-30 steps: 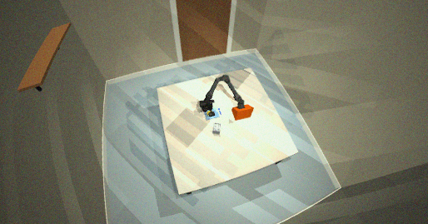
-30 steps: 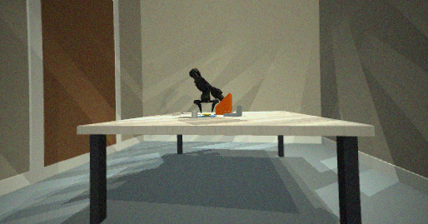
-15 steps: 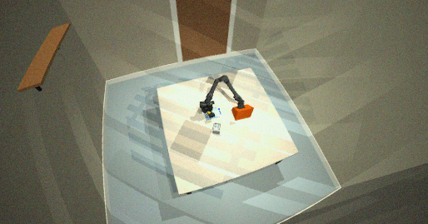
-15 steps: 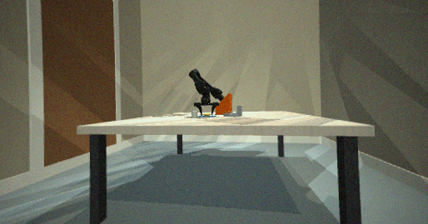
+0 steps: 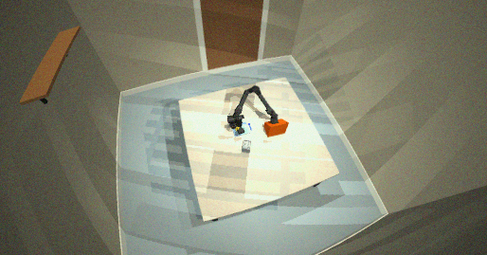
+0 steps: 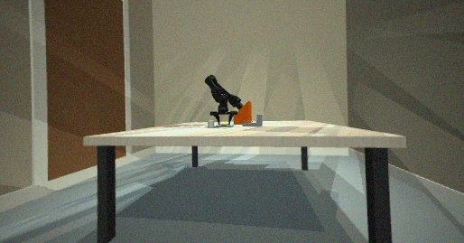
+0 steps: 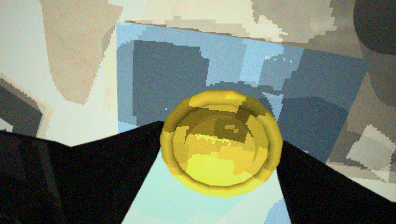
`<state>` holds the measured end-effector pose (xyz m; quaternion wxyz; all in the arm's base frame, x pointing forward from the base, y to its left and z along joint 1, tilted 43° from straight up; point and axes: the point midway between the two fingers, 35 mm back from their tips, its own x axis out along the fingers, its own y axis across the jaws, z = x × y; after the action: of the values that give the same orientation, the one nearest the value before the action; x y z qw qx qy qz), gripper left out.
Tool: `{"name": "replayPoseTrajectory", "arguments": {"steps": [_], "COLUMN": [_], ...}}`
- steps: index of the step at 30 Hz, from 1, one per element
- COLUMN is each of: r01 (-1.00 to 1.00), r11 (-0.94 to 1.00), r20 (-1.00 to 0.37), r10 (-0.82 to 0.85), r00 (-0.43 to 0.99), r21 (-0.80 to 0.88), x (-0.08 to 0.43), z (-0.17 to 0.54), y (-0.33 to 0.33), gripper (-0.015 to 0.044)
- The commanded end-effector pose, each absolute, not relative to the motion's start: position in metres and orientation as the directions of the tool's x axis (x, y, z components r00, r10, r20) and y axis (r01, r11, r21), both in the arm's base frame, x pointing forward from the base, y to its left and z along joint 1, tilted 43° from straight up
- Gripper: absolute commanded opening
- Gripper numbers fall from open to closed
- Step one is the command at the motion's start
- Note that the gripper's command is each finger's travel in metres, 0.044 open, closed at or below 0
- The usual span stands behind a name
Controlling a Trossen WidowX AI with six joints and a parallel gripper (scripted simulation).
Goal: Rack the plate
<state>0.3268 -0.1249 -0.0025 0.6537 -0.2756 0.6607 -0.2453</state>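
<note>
The yellow round plate [image 7: 222, 145] [image 6: 223, 125] lies flat on the light blue square mat [image 7: 225, 55] [image 5: 247, 131]. My gripper [image 7: 219, 138] [image 6: 225, 124] points down over it, a finger at each side of the plate; it looks shut on the plate, the rim partly covering the fingertips. The plate shows no lift off the mat. The grey dish rack [image 5: 245, 146] [image 6: 252, 124] stands on the table to one side of the mat, with nothing seen in its slots; only its corner [image 7: 31, 111] shows in the wrist view, at the left edge.
A grey cylinder [image 6: 210, 124] [image 7: 377, 25] stands near the mat on the side away from the rack. The orange block [image 5: 276, 128] [image 6: 244, 113] is at the arm's base. The pale table top [image 5: 284, 170] carries everything, with striped shadows across it.
</note>
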Motion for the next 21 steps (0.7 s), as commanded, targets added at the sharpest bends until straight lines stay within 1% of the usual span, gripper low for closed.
{"name": "replayPoseTrajectory", "arguments": {"steps": [1, 11, 21], "r01": [-0.049, -0.049, -0.050], "r11": [0.725, 0.734, 0.738], "r20": [-0.726, -0.736, -0.739], "r10": [-0.688, -0.677, -0.674], "r00": [0.004, 0.007, 0.006], "r21": [-0.687, -0.677, -0.673], "x": [0.326, 0.337, 0.339], "z": [-0.003, 0.029, 0.070], "y": [-0.126, -0.090, -0.046], "gripper": [0.0266, 0.0004, 0.0000]}}
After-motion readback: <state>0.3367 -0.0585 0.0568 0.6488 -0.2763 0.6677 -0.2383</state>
